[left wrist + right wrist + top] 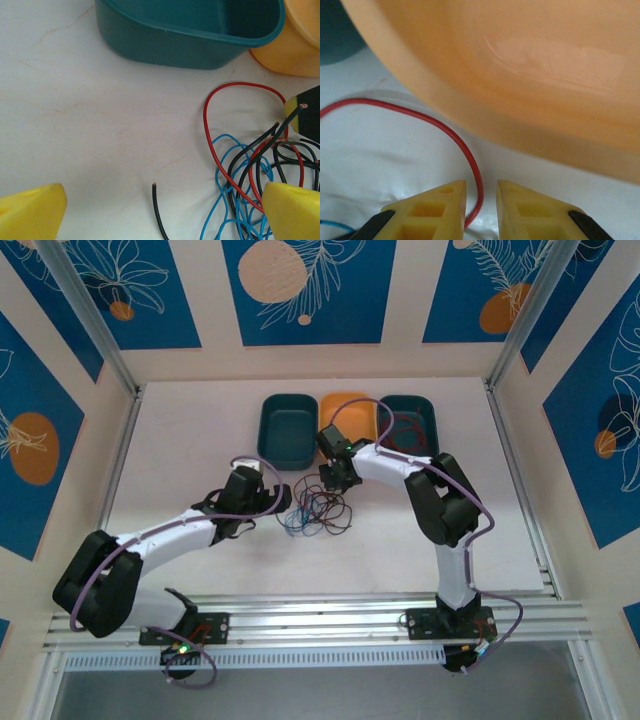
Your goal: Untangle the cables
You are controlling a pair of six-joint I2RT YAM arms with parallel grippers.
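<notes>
Left end effector (165, 205) hangs wide open, empty, beside cables (315, 510) at worktop (200, 440) centre. Right end effector (481, 200) nearly closed (red cable (420, 115) between fingers (435, 210)); grip unclear.

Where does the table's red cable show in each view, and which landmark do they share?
Top external: red cable in the central tangle, below the orange bin.
Left wrist: cable loops centre-right; bin top right.
Right wrist: cable curves down between right pincer tips; bin above.
Shared landmark: orange bin.
</notes>
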